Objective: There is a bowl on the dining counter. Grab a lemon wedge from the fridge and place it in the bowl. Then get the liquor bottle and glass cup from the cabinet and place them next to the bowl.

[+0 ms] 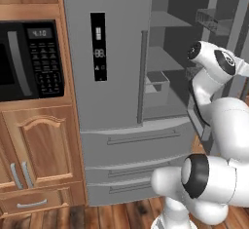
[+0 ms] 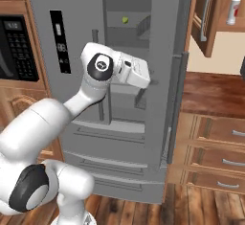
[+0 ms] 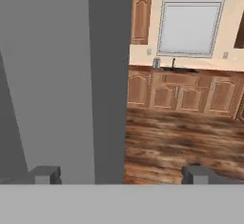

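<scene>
I am stationed before the tall grey steel French-door fridge [image 2: 119, 138]; its right door [image 2: 174, 75] stands swung open, its left door with the black display panel [image 1: 98, 46] shut. My two-finger gripper [image 3: 121, 174] is spread to its full width and holds nothing. In the hand view its tips frame the grey door edge on one side and wooden floor with distant cabinets on the other, so my hand looks sideways past the door, not into the shelves. The tiny yellow-green lemon wedge [image 2: 125, 20] lies on an upper shelf inside, above and well apart from my hand. I judge the hand must turn inward and rise to reach it. The slim red-capped liquor bottle [image 2: 233, 9] stands in the open light brown wall cabinet [image 2: 210, 23] to the right, untouched.
</scene>
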